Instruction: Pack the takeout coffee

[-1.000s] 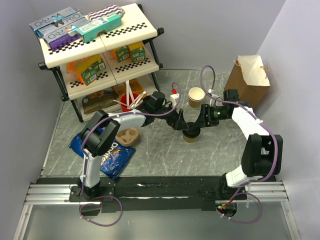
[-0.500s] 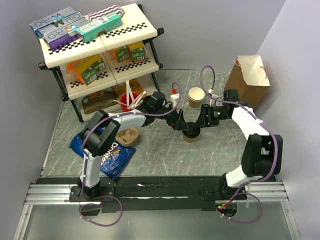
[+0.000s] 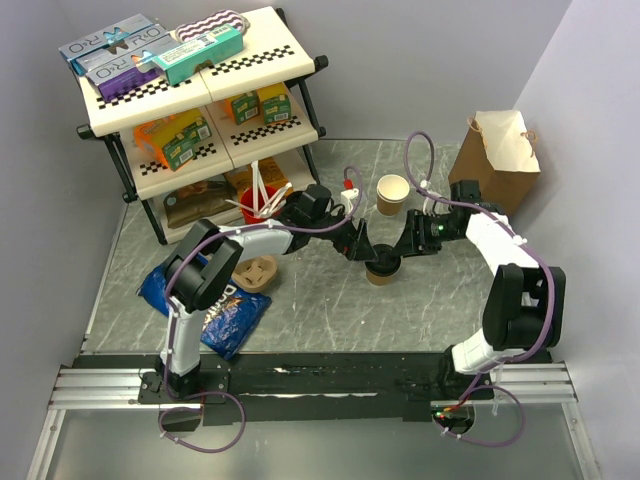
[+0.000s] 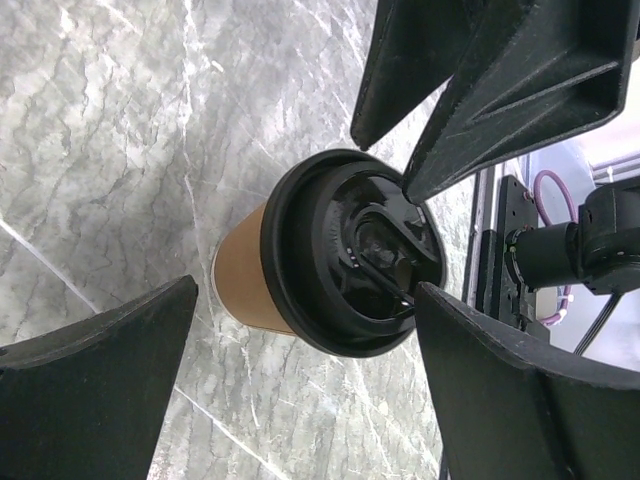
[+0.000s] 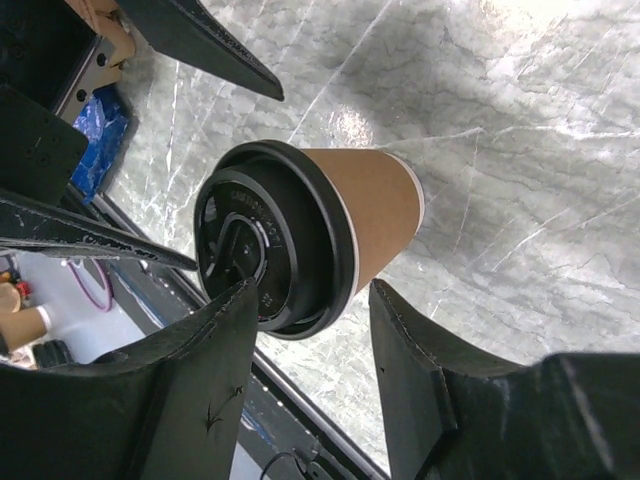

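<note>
The takeout coffee point(image 3: 381, 270), a tan cup with a black lid, stands upright on the grey marble table. It also shows in the left wrist view point(image 4: 345, 250) and the right wrist view point(image 5: 300, 235). My left gripper point(image 3: 360, 250) point(image 4: 305, 300) is open, just left of the cup, with its fingers spread wide to either side of the lid and not touching it. My right gripper point(image 3: 405, 248) point(image 5: 312, 300) is open, just right of the cup, with its fingers point(image 5: 400, 340) at the lid's rim. Neither holds it.
A lidless tan cup point(image 3: 392, 192) stands just behind the coffee. A brown paper bag point(image 3: 495, 160) stands at the back right. A red cup of white sticks point(image 3: 258, 206), a cardboard cup carrier point(image 3: 255, 272), a blue chip bag point(image 3: 208, 300) and a stocked shelf rack point(image 3: 200, 110) are on the left.
My right arm has shifted very slightly to the right. The coffee cup and my left arm have not moved.
</note>
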Controlling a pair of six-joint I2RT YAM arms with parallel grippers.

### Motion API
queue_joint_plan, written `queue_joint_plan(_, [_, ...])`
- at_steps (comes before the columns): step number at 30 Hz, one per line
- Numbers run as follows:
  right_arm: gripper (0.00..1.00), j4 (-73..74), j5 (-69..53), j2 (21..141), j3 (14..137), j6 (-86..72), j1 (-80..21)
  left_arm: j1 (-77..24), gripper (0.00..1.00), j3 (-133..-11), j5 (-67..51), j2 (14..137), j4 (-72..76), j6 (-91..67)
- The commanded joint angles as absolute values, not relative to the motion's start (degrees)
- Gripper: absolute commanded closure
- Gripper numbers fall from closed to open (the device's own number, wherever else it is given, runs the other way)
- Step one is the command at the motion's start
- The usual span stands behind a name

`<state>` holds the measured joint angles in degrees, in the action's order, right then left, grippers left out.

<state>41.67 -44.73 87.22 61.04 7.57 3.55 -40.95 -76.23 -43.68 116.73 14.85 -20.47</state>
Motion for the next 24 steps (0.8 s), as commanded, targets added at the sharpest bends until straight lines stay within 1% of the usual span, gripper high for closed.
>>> queue_joint_plan(1, [0.45, 42.5, -46.8, 88.7, 60.2, 9.1, 4.0, -41.3, 0.04, -78.3, -44.0, 117.9, 16.9, -21.4])
queue_joint_plan(13, [0.50, 41.7, -46.8, 91.0, 58.3, 9.5, 4.9, -41.3, 0.05, -78.1, -43.7, 119.1, 17.0, -22.5])
queue_joint_plan(20, [0.55, 41.8, -48.8, 94.7, 58.6, 8.9, 7.3, -41.0, 0.04, -77.9, -42.7, 120.1, 18.0, -25.5])
queue_joint_plan(24, [0.58, 42.2, -50.2, 96.6, 59.5, 8.8, 8.0, -40.2, 0.04, -77.5, -44.5, 120.7, 20.9, -28.7])
